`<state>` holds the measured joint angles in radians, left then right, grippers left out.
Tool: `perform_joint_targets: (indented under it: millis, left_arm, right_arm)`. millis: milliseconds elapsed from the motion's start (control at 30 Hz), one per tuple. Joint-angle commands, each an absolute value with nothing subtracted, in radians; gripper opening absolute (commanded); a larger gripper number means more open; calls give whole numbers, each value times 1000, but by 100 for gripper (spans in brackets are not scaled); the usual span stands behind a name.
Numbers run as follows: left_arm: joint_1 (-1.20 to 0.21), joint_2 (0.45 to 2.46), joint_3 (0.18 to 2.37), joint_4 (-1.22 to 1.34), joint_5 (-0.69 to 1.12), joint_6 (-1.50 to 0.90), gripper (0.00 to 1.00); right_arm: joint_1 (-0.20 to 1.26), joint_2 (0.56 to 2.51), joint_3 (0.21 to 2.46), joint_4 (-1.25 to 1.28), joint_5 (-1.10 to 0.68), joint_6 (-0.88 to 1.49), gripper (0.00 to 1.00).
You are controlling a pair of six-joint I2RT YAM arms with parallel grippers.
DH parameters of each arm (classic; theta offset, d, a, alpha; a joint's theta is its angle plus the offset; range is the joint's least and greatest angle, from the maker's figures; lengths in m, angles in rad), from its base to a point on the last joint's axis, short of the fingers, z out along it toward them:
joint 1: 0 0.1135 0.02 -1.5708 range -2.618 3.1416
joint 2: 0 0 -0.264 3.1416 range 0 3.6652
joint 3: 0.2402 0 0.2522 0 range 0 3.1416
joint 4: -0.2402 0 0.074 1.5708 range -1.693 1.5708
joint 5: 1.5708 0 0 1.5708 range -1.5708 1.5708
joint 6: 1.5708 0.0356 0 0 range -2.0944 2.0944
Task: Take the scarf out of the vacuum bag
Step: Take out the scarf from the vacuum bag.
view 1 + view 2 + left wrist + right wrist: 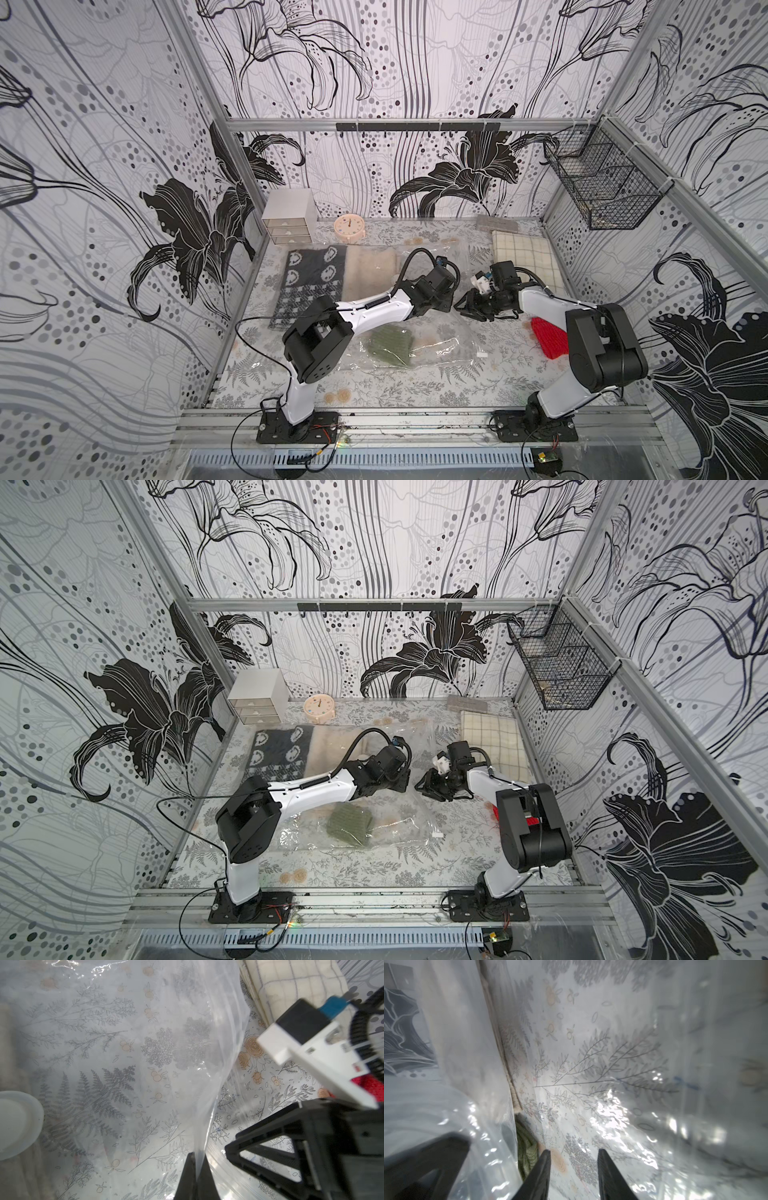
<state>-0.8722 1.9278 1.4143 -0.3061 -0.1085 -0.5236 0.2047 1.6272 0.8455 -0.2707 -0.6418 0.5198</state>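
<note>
While L arm (pixel 374 305) extends, pinching vacuum bag (pixel 440 334), R arm (pixel 536 301) bends inward.

Both top views are bright and evenly lit, with faint, soft shadows and wide-angle stretch toward the corners. In the wrist views, white glare flecks the clear crinkly plastic vacuum bag (pixel 612 1109) — the right wrist view is hazy throughout, and anything close to either lens is out of focus.

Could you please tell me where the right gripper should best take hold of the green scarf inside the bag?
Probably the scarf by its edge nearest the mouth, entering from the robot's right side: the left gripper holds the vacuum bag film lifted there, and the scarf lies flat, folded.
</note>
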Motion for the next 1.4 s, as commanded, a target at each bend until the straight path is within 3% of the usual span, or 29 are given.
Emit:
perform_joint_targets:
  millis: [0,233,400,767,1367]
  left_arm:
    - [-878,1871,1455,-317,-151,-502,0]
    - [-888,1847,1471,-330,-170,-497,0]
    - [-893,1840,1472,-326,-170,-497,0]
    - [-913,1829,1514,-324,-179,-483,0]
    - [-937,1779,1472,-232,-165,-447,0]
  right_arm:
    - [238,1652,833,-228,-700,548,41]
    - [302,1707,808,-172,-791,576,42]
    - [376,1733,829,-185,-852,572,51]
    - [458,1790,859,-173,-946,599,56]
    - [573,1869,972,-254,-1012,594,60]
